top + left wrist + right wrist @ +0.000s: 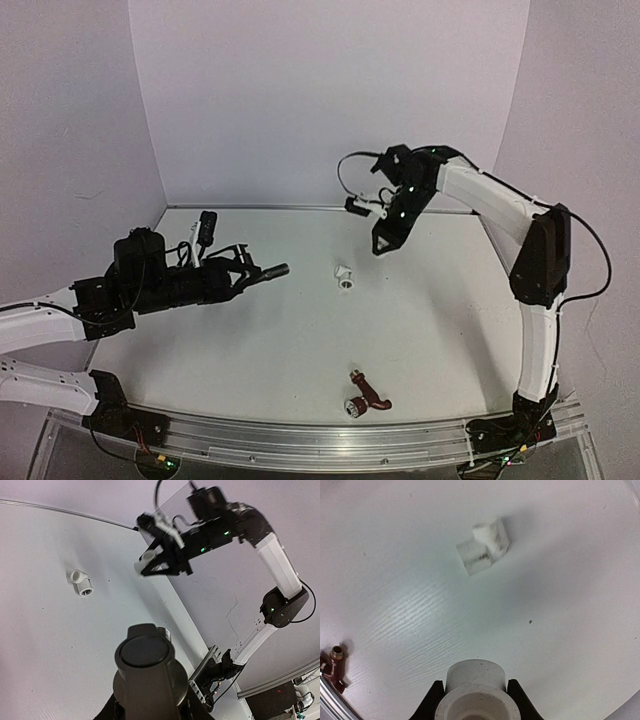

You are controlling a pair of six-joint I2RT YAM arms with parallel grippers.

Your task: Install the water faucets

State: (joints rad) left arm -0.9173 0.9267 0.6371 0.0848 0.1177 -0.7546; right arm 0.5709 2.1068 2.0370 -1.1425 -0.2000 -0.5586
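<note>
My left gripper [238, 276] is shut on the dark grey faucet [268, 272], holding it above the table's left half with its end pointing right. In the left wrist view the faucet [145, 662] fills the lower middle, its threaded end past the round cap; the gripper [150, 707] clamps its base. My right gripper [382, 243] hangs above the back right and is shut on a white elbow fitting [475, 687], which also shows in the left wrist view [145, 560]. The reddish-brown faucet [366, 396] lies near the front edge and shows in the right wrist view [333, 666].
A second white elbow fitting [343, 275] lies loose at the table's middle, between the two grippers; it shows in both wrist views [81, 582] [484, 547]. A small black object [206, 226] sits at the back right. White walls close the back and sides.
</note>
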